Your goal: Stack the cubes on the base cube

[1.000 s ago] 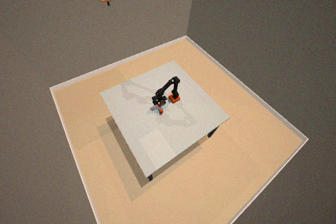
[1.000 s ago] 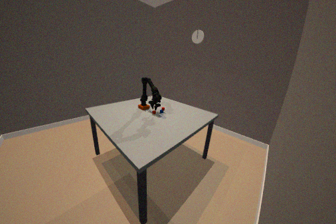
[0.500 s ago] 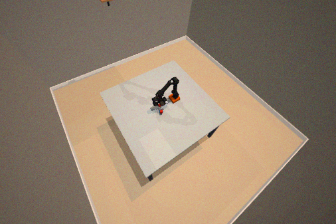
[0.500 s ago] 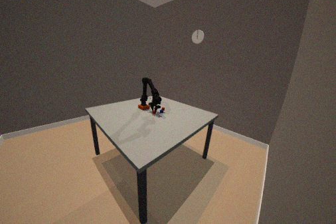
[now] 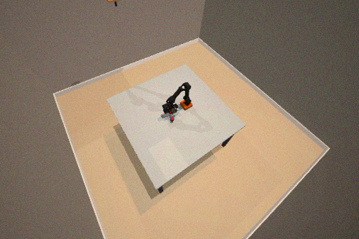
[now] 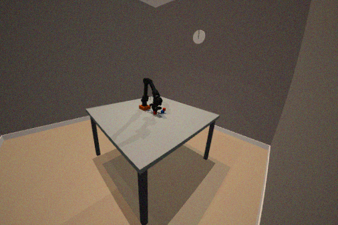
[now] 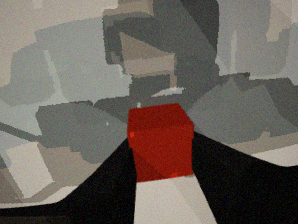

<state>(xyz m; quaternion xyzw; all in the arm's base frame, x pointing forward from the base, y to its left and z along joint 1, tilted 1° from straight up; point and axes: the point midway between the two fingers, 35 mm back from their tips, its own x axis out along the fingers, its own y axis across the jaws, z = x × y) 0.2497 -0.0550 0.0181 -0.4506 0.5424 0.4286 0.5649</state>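
One gripped red cube [image 5: 170,113] [image 6: 155,113] [image 7: 162,150] shows at wrist; exterior adds blue cube [image 6: 162,111].

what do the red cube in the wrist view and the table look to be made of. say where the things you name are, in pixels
Red cube [image 7: 161,150]: perhaps painted wood or plastic, judging by its even colour; mostly matte, with small bright specks.
Table [image 5: 209,111] [image 6: 150,138]: top possibly laminate, smooth and pale grey; dark legs maybe painted metal.
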